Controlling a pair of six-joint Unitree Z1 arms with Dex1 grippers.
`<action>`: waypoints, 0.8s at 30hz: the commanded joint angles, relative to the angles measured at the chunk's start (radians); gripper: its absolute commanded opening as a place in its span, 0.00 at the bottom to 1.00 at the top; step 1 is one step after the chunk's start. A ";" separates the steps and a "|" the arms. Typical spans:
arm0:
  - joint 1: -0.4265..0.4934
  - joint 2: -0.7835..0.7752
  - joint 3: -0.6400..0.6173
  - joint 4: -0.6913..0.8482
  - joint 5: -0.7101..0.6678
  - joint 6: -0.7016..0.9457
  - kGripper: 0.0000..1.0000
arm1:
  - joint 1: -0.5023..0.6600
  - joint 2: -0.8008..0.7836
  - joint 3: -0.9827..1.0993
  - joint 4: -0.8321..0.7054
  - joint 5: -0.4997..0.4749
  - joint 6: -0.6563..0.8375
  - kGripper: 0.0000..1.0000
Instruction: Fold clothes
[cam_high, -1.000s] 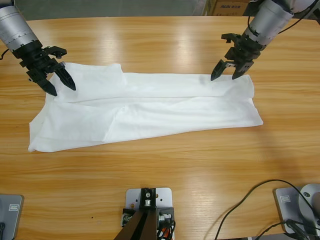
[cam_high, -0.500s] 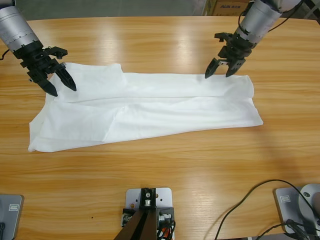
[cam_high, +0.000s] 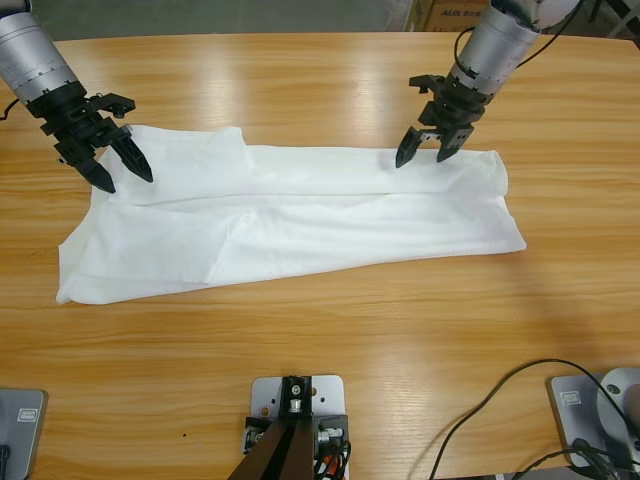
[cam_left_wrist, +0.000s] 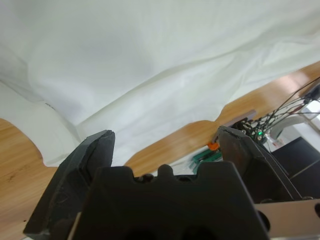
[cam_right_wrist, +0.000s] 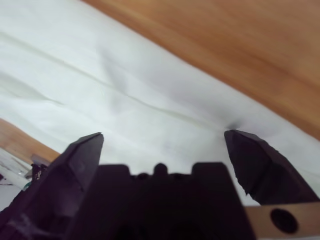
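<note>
The clothes are one white T-shirt (cam_high: 300, 215), folded lengthwise into a long band across the middle of the wooden table (cam_high: 320, 340). My left gripper (cam_high: 125, 178) stands open over the shirt's far left corner, nothing between its jaws. In the left wrist view the left gripper (cam_left_wrist: 165, 135) looks along the shirt (cam_left_wrist: 150, 50) with jaws wide apart. My right gripper (cam_high: 420, 160) is open at the shirt's far edge, toward the right end, tips at the cloth. The right wrist view shows the right gripper (cam_right_wrist: 164, 136) open just above the shirt (cam_right_wrist: 125, 85).
A cardboard box (cam_high: 455, 12) sits beyond the table's far edge at the upper right. Black cables (cam_high: 500, 400) trail over the table's near right corner. Bare wood lies in front of and behind the shirt.
The right gripper has slid left along the shirt's far edge, staying open. The left arm and the shirt have not moved.
</note>
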 joint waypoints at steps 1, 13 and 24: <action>-0.010 0.033 0.031 -0.006 -0.003 0.014 0.80 | 0.026 0.016 0.080 -0.025 -0.005 0.017 1.00; -0.023 0.038 0.032 -0.008 -0.001 0.014 0.80 | 0.039 -0.114 0.160 -0.034 -0.011 0.047 1.00; -0.024 0.037 0.034 -0.009 -0.001 0.014 0.80 | 0.129 -0.109 0.165 -0.013 -0.007 0.086 1.00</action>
